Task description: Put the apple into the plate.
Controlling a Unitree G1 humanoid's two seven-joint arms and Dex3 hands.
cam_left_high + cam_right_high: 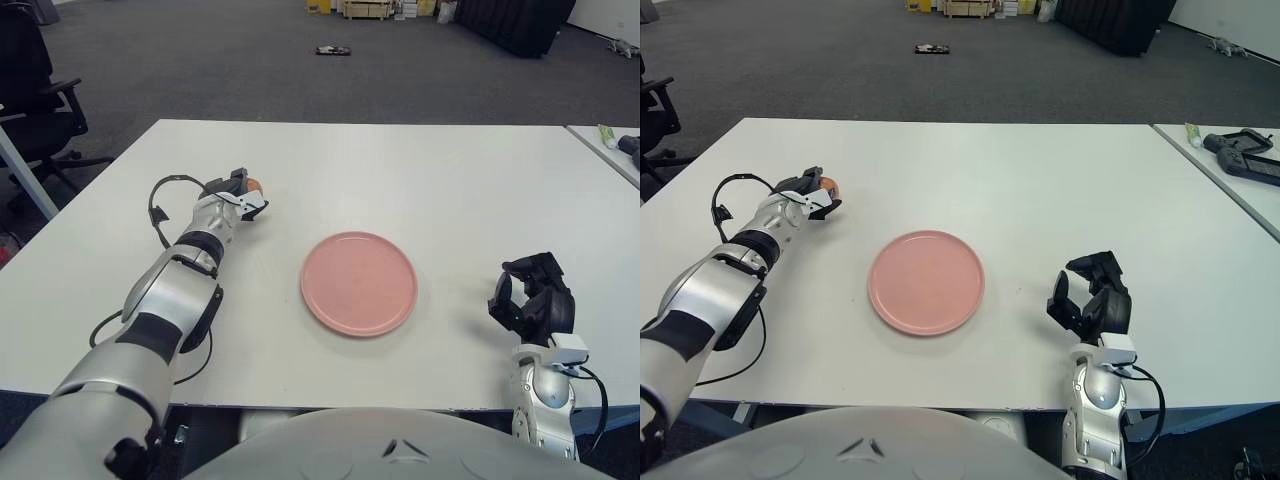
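A small reddish-orange apple [255, 185] sits at the left of the white table [400, 170], mostly hidden by my left hand [243, 195]. The fingers of that hand are spread open around the apple, at about table height. An empty pink plate [359, 282] lies in the middle of the table, to the right of and nearer than the apple. My right hand [532, 295] shows near the front right edge, right of the plate, with its fingers relaxed and holding nothing.
A second table [1230, 175] stands at the right with a black device [1240, 155] and a green tube [1193, 133] on it. A black office chair [35, 90] stands at the far left. A black cable loops beside my left wrist [160, 205].
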